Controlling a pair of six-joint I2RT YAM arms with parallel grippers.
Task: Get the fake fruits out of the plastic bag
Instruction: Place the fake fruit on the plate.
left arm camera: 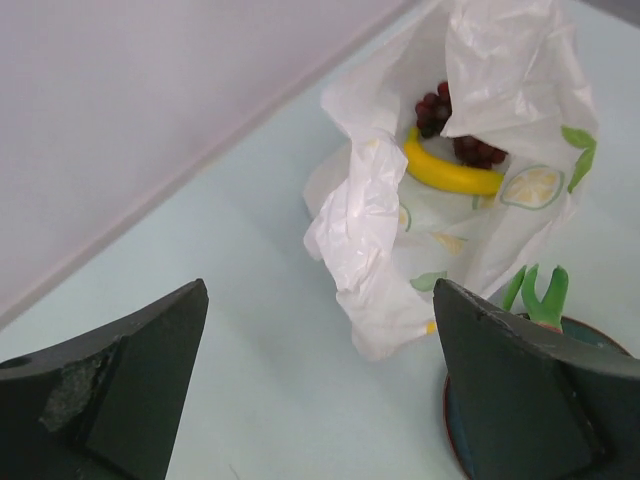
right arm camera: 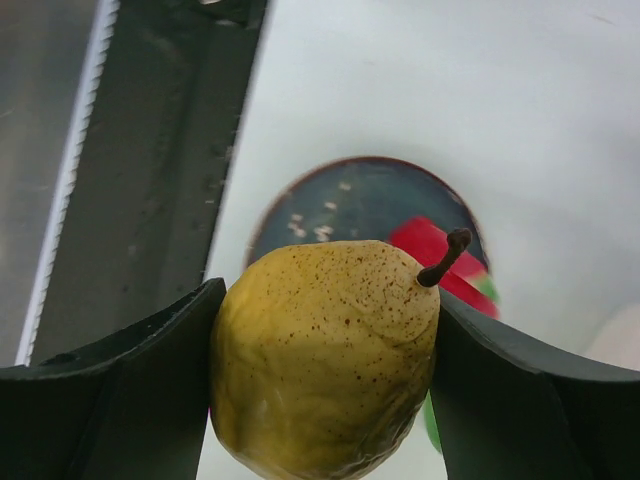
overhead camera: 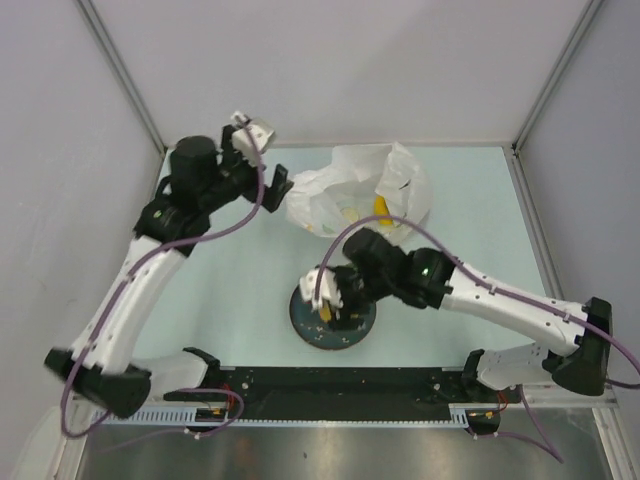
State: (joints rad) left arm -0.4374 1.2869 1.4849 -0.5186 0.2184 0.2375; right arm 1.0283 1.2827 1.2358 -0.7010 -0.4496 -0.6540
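You have your left gripper spread wide with nothing between its fingers; it hangs high over the table, near the plastic bag and facing its open mouth; the bag lies crumpled at the far middle of the table; inside the mouth you can see the banana curved across, with the grape bunch just behind and above it, both within the bag; your right gripper is clamped on the yellow fruit, one finger pressed to each side, the brown stem pointing up and to the right in the wrist view; you hold it above the dark round plate, which sits on the table between the bag and the arm bases; the dragon fruit lies on that plate, partly hidden behind the yellow fruit; its green tips show in the left wrist view, just beside the bag's lower edge
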